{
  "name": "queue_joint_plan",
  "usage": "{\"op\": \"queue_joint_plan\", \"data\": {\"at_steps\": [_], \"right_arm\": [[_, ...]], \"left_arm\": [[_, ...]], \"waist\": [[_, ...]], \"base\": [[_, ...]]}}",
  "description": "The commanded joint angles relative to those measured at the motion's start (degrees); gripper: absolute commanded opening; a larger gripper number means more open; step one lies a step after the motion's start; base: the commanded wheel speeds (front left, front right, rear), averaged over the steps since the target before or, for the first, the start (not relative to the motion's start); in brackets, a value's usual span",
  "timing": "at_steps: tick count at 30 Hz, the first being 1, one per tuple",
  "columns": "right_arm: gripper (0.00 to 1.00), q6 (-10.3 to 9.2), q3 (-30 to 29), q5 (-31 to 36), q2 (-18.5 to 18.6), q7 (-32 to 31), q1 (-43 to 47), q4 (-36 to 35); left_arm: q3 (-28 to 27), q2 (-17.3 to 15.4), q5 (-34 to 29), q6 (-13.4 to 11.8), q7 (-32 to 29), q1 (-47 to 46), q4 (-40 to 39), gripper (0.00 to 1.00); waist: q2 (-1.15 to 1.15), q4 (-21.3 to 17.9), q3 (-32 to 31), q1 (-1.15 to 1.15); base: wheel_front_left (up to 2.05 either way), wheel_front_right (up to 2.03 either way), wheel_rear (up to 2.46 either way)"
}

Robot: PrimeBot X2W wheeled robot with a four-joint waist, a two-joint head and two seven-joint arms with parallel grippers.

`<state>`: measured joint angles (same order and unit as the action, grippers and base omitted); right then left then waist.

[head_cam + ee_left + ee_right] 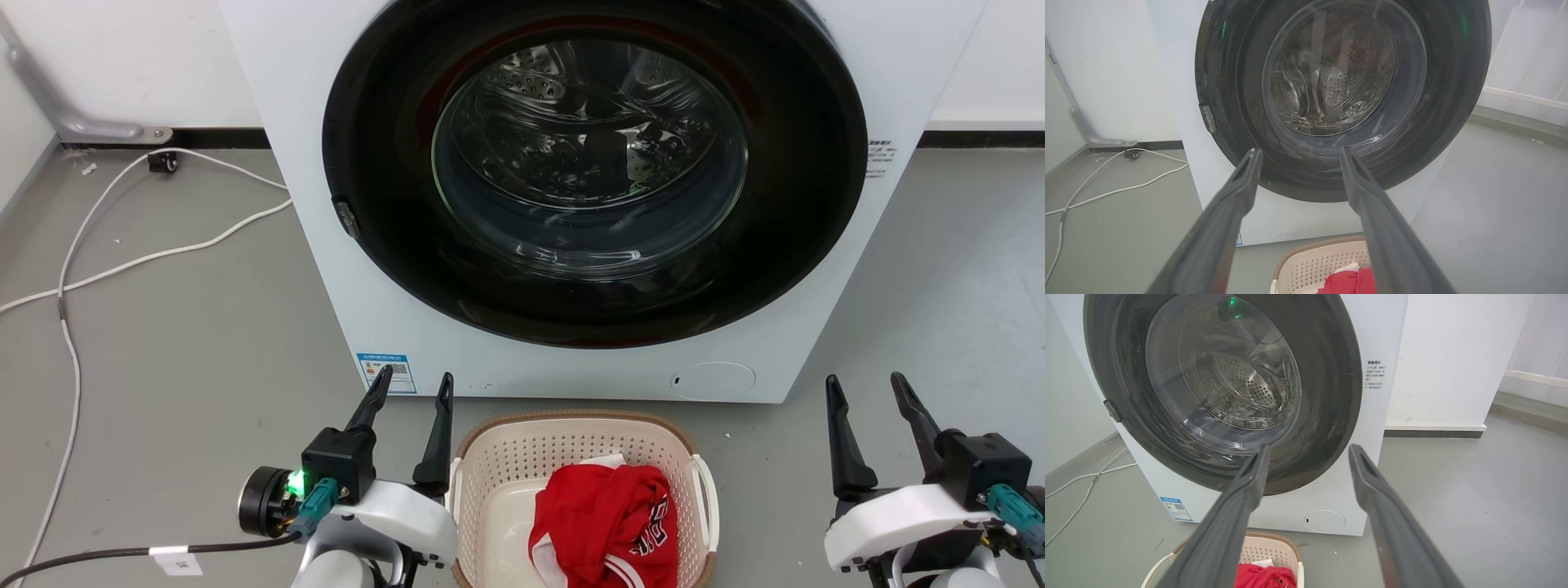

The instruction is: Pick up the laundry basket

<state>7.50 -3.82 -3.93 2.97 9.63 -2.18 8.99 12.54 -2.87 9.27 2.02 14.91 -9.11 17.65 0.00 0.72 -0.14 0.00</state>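
Observation:
The cream laundry basket [522,457] with perforated walls and a brown rim stands on the floor in front of the washing machine, at the bottom middle of the head view. A red garment [608,523] lies inside it. My left gripper [414,390] is open just left of the basket, above floor level, fingers pointing at the machine. Well to the right of the basket my right gripper [865,387] is also open and holds nothing. The basket's far rim [1314,245] shows low in the left wrist view, and the basket [1267,551] appears again low in the right wrist view.
A white front-loading washing machine [343,269] with a shut dark round door [594,171] stands right behind the basket. White cables [122,261] trail over the grey floor at the left. Open floor lies to the right of the machine.

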Motion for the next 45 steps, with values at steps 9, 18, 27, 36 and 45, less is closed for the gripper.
{"op": "queue_joint_plan", "data": {"at_steps": [9,18,27,36,45], "right_arm": [[1.00,-0.02,-0.22,-0.57,-0.17,0.25,0.34,0.33],[1.00,-0.02,-0.56,-1.62,-0.17,-0.05,-1.08,0.43],[1.00,-0.02,-0.68,-2.07,-0.17,-0.74,-5.90,2.39],[1.00,-0.02,0.36,-1.23,-0.17,-0.94,-11.52,6.91],[1.00,-0.02,1.71,-1.13,-0.13,-0.63,-18.55,16.61]], "left_arm": [[-0.09,-0.01,0.48,-0.27,0.42,-0.47,0.25,1.00],[-0.47,-0.01,0.71,-0.56,0.41,-1.62,-0.24,1.00],[-1.13,-0.01,1.62,0.77,0.29,-6.69,4.81,1.00],[-1.44,-0.01,3.16,2.39,0.30,-13.19,13.08,1.00],[-1.20,-0.64,4.67,4.29,0.30,-22.29,25.63,1.00]], "waist": [[0.00,-0.05,0.27,0.00],[0.00,0.03,2.63,0.00],[0.00,-0.69,12.00,0.00],[0.00,-1.46,22.60,0.00],[0.00,-1.91,33.02,0.00]], "base": [[0.00,0.00,0.00],[0.00,0.00,0.00],[0.00,0.00,0.00],[0.00,0.00,0.00],[0.00,0.00,0.00]]}}
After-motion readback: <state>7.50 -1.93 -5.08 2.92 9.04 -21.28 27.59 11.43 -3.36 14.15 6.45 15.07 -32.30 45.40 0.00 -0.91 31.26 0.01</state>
